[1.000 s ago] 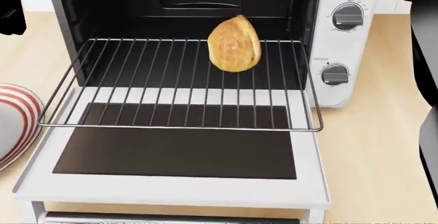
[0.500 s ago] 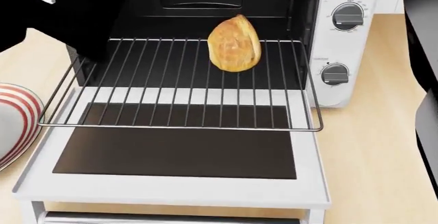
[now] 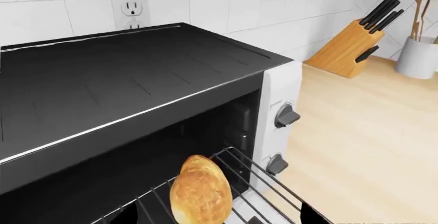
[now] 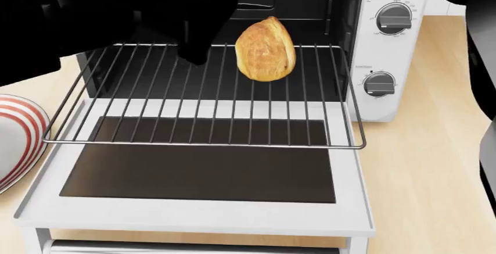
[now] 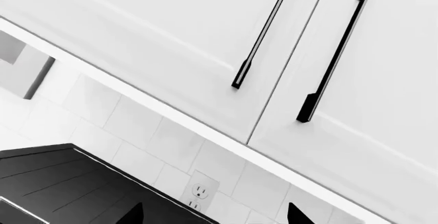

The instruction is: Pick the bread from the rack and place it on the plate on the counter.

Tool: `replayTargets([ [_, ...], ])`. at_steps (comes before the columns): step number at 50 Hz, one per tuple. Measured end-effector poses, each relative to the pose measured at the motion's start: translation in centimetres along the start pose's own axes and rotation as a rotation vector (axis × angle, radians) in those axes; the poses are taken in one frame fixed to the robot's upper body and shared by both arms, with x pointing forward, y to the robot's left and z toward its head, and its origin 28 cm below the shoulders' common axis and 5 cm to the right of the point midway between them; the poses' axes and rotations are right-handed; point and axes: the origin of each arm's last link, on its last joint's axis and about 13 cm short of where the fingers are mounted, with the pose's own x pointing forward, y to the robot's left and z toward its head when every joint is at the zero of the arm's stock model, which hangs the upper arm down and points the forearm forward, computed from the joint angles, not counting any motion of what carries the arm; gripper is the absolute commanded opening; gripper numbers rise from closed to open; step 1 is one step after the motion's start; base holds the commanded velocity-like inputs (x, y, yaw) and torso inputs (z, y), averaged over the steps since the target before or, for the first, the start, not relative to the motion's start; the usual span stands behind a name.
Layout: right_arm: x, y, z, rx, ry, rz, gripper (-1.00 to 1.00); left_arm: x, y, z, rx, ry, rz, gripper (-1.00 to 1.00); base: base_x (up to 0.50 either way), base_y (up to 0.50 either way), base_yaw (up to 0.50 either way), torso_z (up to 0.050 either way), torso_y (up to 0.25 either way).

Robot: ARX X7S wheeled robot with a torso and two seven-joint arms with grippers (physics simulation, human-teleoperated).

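Left gripper (image 4: 194, 47) gapes wide, empty, with the bread (image 4: 266, 49) just beside its fingers, upright on the rack (image 4: 203, 127). Looks light, soft, glossy-slick: pinch its flat sides gently. Right gripper's spread: wide.

One bread (image 4: 266, 49) on one rack (image 4: 203, 127). One plate (image 4: 17, 138) at nine o'clock. Two oven knobs (image 4: 394, 18) at two o'clock. One knife block (image 3: 345, 48), one wall outlet (image 3: 128, 7), two cabinet handles (image 5: 263, 33).
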Motion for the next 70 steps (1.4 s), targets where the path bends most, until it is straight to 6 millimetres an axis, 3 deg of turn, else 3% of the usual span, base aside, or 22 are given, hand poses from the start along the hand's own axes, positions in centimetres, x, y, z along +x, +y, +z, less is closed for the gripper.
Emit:
replayTargets([
  [17,-0.3,-0.4,-0.5,0.004,0.004,-0.006,1.00,5.2,0.4,-0.5,-0.032,0.075,-0.050,1.00,0.00,0.00,0.00,0.000,0.000],
  [31,-0.5,-0.8,-0.6,-0.001,0.004,-0.012,1.00,7.9,0.3,-1.9,-0.040,0.147,-0.084,1.00,0.00,0.00,0.00,0.000,0.000],
  [49,-0.3,-0.8,-1.9,0.008,0.021,-0.013,1.00,8.7,1.0,-3.5,-0.060,0.179,-0.049,1.00,0.00,0.00,0.00,0.000,0.000],
  [60,-0.2,-0.7,-2.5,0.013,0.030,-0.009,1.00,8.7,1.5,-3.5,-0.054,0.154,-0.021,1.00,0.00,0.00,0.00,0.000,0.000],
  [70,-0.3,-0.7,-2.5,0.014,0.031,-0.008,1.00,8.8,1.5,-2.9,-0.021,0.120,-0.024,1.00,0.00,0.00,0.00,0.024,-0.201],
])
